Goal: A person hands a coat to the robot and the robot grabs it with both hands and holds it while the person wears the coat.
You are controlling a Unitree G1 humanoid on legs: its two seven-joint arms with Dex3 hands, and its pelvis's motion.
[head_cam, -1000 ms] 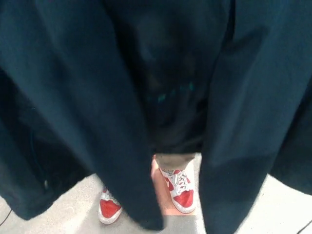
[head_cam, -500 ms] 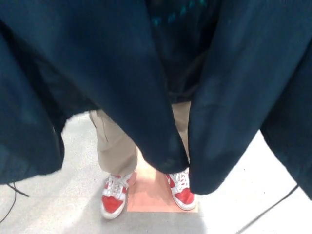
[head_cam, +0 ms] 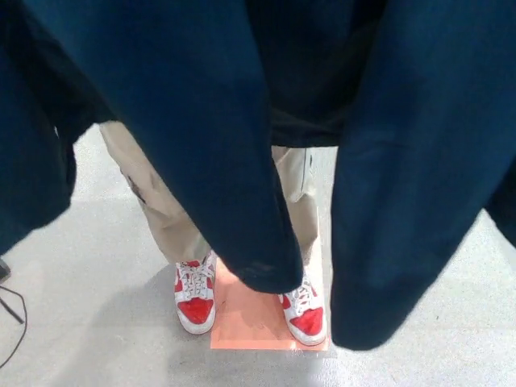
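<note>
A dark navy coat hangs close before the camera and fills the upper part of the head view. Its two front panels hang down, one at centre and one at right. Behind it stands a person in beige trousers and red-and-white sneakers, facing me. A dark top shows between the panels. Neither of my hands shows in this view.
The person stands on an orange square marked on the grey floor. A black cable lies at the far left edge.
The coat has risen in the picture, uncovering more of the person's trousers and the floor. The person's shoes show more fully than before.
</note>
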